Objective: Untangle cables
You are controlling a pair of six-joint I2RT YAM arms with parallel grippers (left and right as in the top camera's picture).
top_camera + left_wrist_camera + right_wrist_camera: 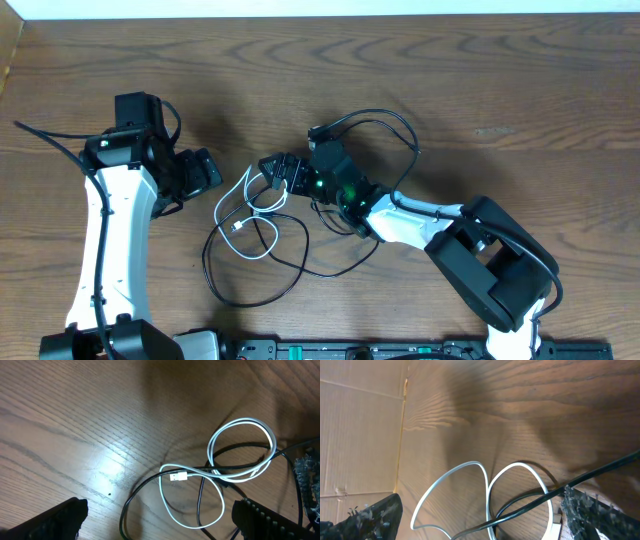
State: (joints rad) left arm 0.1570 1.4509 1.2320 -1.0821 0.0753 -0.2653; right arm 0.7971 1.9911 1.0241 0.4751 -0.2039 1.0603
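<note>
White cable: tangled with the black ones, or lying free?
Tangled. In the left wrist view the white cable lies in loops, and a black cable crosses through them; the overhead view shows the same overlap.

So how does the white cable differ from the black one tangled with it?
The white cable is curled in small tight loops; the black cable sprawls in wider loops that reach past it. The white cable's metal plug shows plainly; the black cable's ends I cannot make out. Both are thin and lie crossed on the table, neither held.
</note>
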